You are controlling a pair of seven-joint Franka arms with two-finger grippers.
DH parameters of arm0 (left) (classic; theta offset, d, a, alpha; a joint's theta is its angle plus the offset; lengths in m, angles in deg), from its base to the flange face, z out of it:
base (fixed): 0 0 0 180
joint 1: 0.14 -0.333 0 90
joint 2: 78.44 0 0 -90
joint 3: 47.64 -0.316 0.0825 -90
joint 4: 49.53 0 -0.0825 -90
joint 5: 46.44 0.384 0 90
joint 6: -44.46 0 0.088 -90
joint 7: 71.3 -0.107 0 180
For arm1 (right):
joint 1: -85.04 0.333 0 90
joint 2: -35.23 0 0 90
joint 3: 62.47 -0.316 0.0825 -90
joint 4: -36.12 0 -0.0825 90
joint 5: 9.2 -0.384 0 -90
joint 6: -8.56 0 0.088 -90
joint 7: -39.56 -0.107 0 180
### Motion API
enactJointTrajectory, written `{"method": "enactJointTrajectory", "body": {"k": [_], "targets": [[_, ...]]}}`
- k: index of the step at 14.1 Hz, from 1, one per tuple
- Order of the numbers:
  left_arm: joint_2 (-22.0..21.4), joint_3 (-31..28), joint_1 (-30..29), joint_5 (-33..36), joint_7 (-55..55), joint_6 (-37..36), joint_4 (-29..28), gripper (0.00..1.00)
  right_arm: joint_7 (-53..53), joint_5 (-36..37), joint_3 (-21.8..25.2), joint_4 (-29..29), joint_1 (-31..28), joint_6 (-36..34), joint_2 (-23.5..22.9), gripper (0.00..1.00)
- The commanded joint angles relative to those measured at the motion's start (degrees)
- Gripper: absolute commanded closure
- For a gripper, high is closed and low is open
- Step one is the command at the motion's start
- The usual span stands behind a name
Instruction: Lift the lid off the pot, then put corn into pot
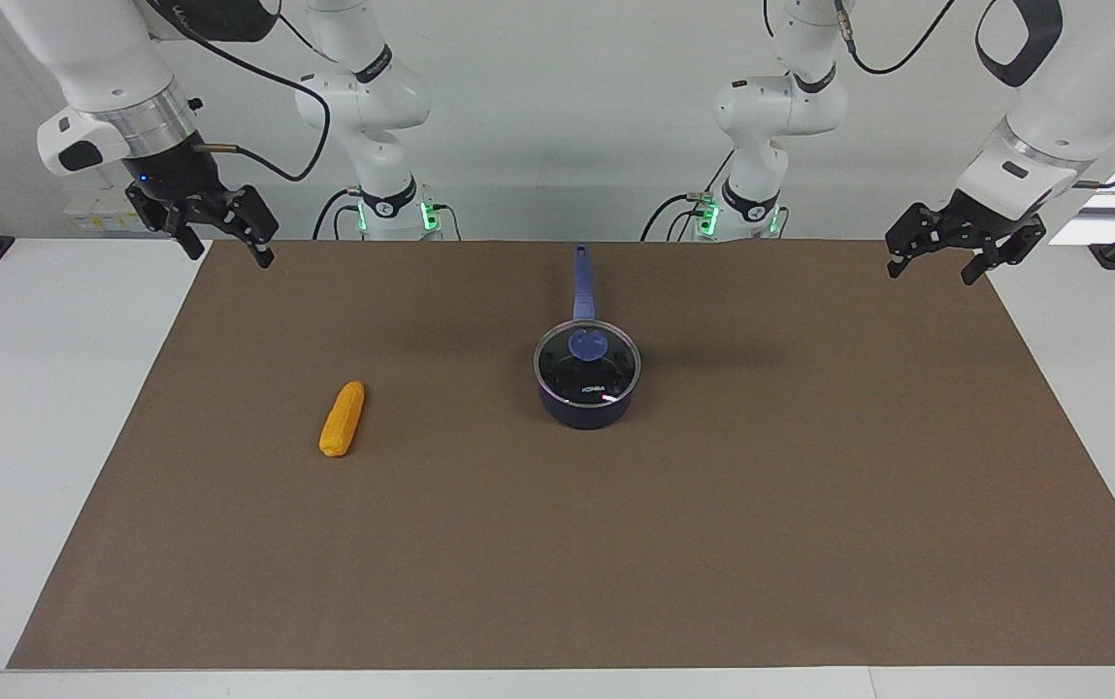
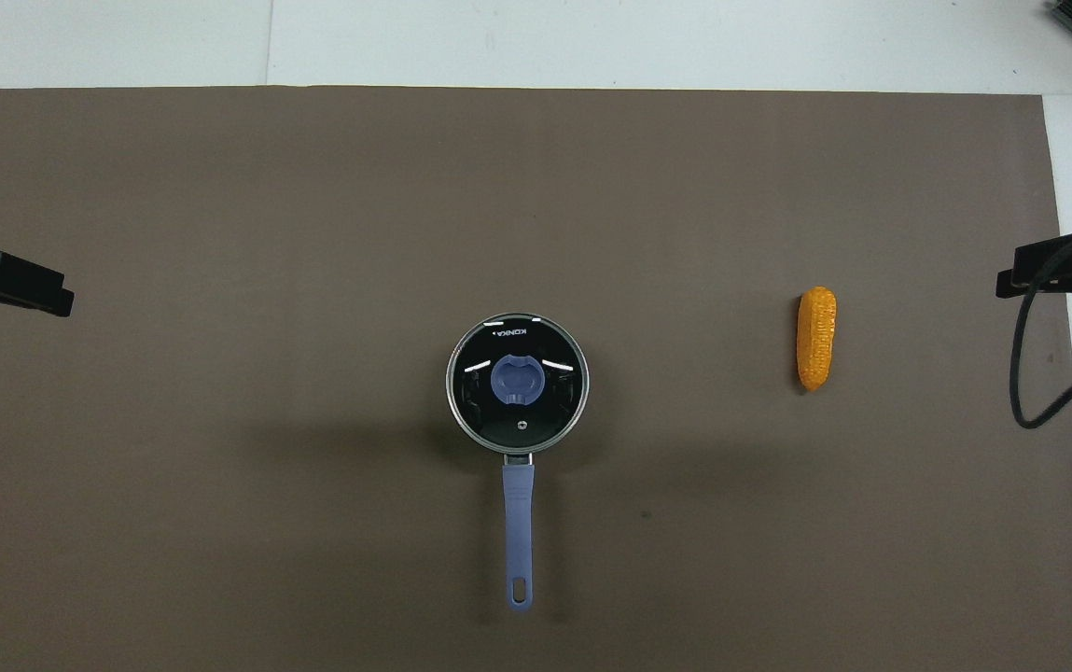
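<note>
Right now my left gripper (image 1: 940,260) and right gripper (image 1: 227,236) hang raised over the mat's (image 1: 809,505) two ends, jaws spread wide, holding nothing. Mid-mat, the pot (image 1: 586,406) wears its lid (image 1: 586,361), handle pointing toward me. Well apart, toward my right arm's end, lies the corn (image 1: 342,418).

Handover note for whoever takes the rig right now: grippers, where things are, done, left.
Left gripper: open, raised over the mat's edge at its own end of the table, holds nothing, waiting.
Right gripper: open, raised over the mat's edge at its own end, holds nothing.
Lid: seated on the pot, mid-mat, handle pointing toward the robots.
Corn: lying on the mat beside the pot, toward the right arm's end.
Done: nothing.
Left: lift the lid off, set it aside, put the corn in the pot.
</note>
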State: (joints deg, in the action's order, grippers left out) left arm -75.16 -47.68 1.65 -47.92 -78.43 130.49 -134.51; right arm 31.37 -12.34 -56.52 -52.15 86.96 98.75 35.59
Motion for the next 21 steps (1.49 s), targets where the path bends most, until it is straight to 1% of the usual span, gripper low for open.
{"method": "enactJointTrajectory", "body": {"k": [1, 5, 8, 11, 14, 16, 19, 21], "targets": [[-0.6, 0.2, 0.0, 0.8, 0.8, -0.9, -0.4, 0.0, 1.4, -0.5, -0.2, 1.1, -0.3, -1.0, -0.4, 0.0], [-0.6, 0.2, 0.2, 0.8, 0.9, -2.4, -0.5, 0.0, 1.3, -0.5, -0.2, 0.9, -0.3, -1.0, -0.3, 0.0], [-0.7, 0.4, 0.3, 0.3, 1.7, -1.7, -0.7, 0.0, 1.6, -0.4, -0.1, 0.8, -0.3, -1.0, -0.2, 0.0], [-0.7, 0.7, 0.8, 0.2, 1.9, -2.4, -0.8, 0.0, 1.6, -0.5, -0.2, 0.7, -0.2, -1.0, -0.2, 0.0], [-0.3, 0.7, 2.9, 0.2, 2.0, -2.0, -1.2, 0.0, 1.5, -0.5, -0.2, 0.6, -0.2, -1.1, -0.1, 0.0], [0.2, 0.7, 5.5, 0.2, 3.4, -0.9, -1.9, 0.0, 1.6, -0.5, -0.1, 0.6, -0.2, -1.5, -0.1, 0.0], [0.2, 0.7, 8.7, 0.2, 5.9, 2.6, -4.4, 0.0, 1.9, -0.4, 0.0, 0.6, -0.4, -1.1, -0.1, 0.0], [0.5, 0.7, 11.1, 0.2, 8.0, 5.3, -5.6, 0.0, 1.5, -0.3, 0.0, -0.7, -0.7, 0.2, 0.3, 0.0]]}}
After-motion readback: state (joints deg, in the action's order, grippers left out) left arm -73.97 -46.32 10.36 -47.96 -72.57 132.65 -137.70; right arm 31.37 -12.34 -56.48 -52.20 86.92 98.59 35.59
